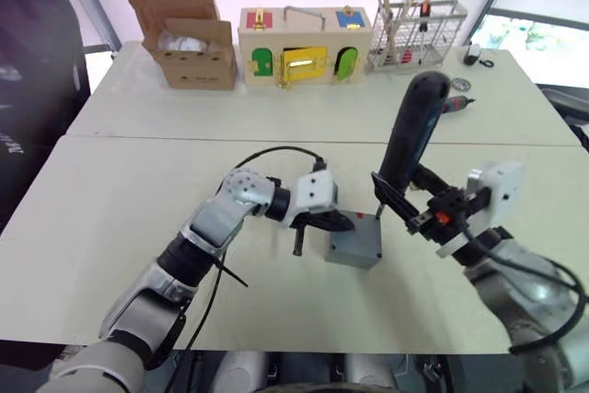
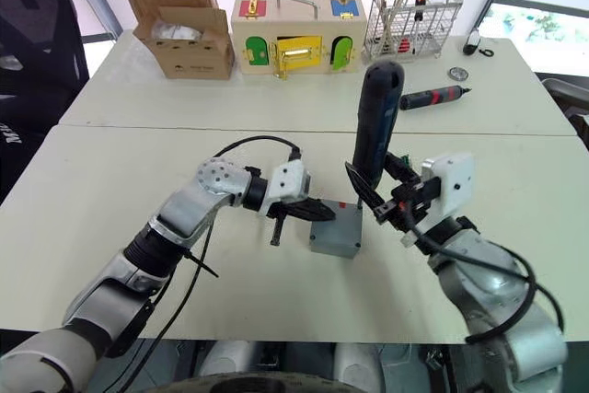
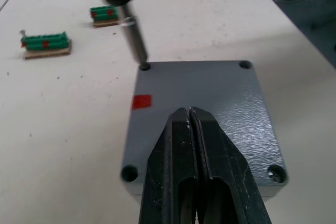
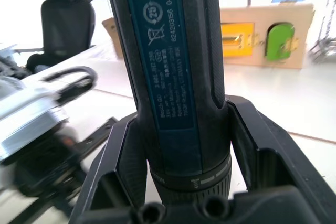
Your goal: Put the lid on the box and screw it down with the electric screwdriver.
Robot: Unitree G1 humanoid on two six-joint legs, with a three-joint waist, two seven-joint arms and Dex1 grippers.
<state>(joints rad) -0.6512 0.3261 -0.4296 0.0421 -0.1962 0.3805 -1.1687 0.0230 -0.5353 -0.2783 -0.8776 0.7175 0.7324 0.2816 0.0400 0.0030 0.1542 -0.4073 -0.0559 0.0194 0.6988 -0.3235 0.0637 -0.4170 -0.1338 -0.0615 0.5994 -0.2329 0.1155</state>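
Observation:
The grey box [image 1: 354, 246] sits mid-table with the lid [image 3: 210, 98] lying flat on top; a red mark [image 3: 142, 101] shows on the lid. My left gripper [image 3: 189, 113] is shut with nothing between its fingers, and its tips rest over the lid's left side. My right gripper [image 1: 407, 202] is shut on the electric screwdriver [image 1: 414, 126], a thick black tool held nearly upright at the box's right. Its thin metal bit [image 3: 134, 38] points down into one of the lid's corner screw holes [image 3: 145, 67]. The other corner holes lie uncovered.
At the far edge stand a brown cardboard box [image 1: 189, 29], a wooden box with coloured doors [image 1: 304, 43] and a wire rack [image 1: 414, 29]. A black-and-red screwdriver [image 2: 433, 96] lies far right. Two green terminal blocks [image 3: 46, 43] lie near the grey box. A black chair [image 1: 28, 62] is left.

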